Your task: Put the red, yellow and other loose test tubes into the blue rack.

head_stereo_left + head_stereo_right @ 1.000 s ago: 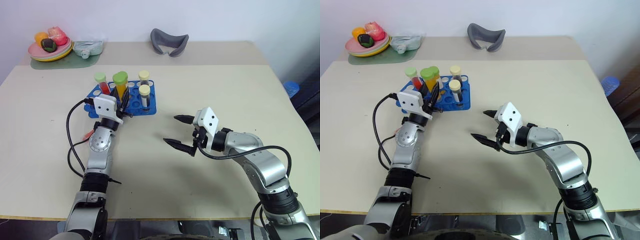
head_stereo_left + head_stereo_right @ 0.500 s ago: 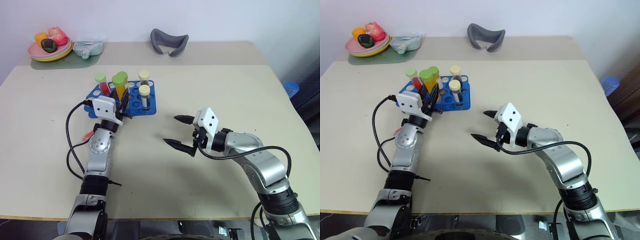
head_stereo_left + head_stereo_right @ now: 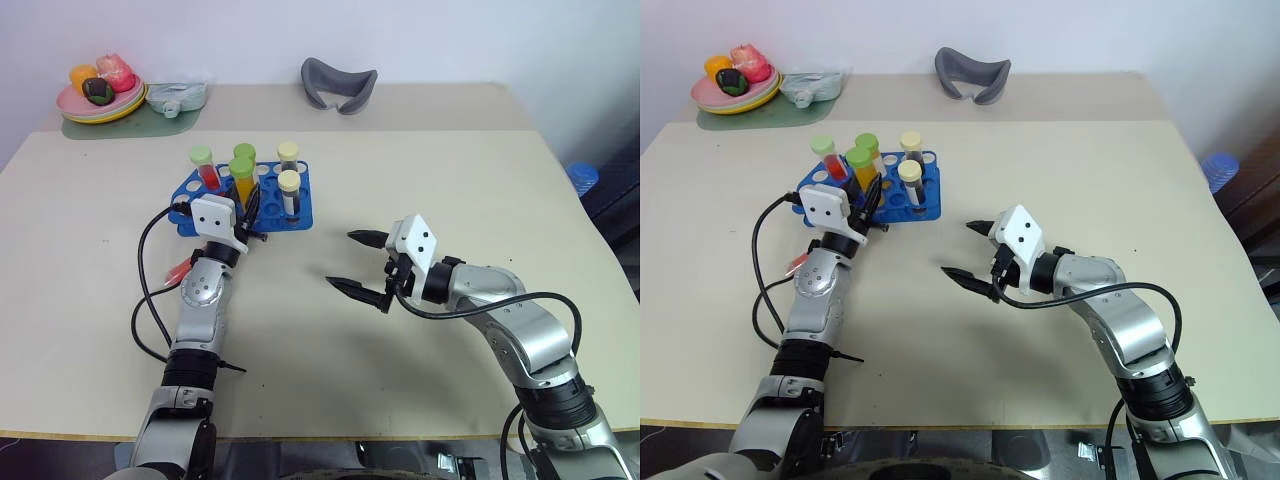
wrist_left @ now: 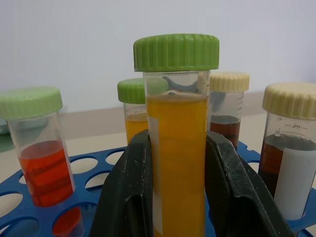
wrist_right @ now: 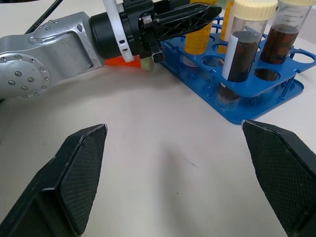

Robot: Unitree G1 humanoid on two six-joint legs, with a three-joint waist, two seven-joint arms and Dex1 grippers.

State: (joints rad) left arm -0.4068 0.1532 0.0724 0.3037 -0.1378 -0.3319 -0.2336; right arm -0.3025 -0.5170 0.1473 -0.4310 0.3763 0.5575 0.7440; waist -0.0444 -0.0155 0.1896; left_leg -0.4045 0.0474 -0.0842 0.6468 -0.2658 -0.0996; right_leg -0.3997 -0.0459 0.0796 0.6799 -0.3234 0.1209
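You are looking at the yellow-orange tube (image 4: 176,148) with its green cap. It is standing upright, and the left gripper (image 3: 243,207) is pinching it between its two black jaws, right over the near edge of the blue rack (image 3: 268,208). The rack is sitting on the desk (image 3: 420,170) at about 11 o'clock. A red tube (image 3: 205,168), another yellow-orange tube (image 4: 135,111) and two dark-brown tubes (image 3: 289,190) are standing in the rack's holes. The right gripper (image 3: 357,262) is hanging over the bare desk at about 4 o'clock from the rack, well apart from it, with its jaws spread wide and holding nothing.
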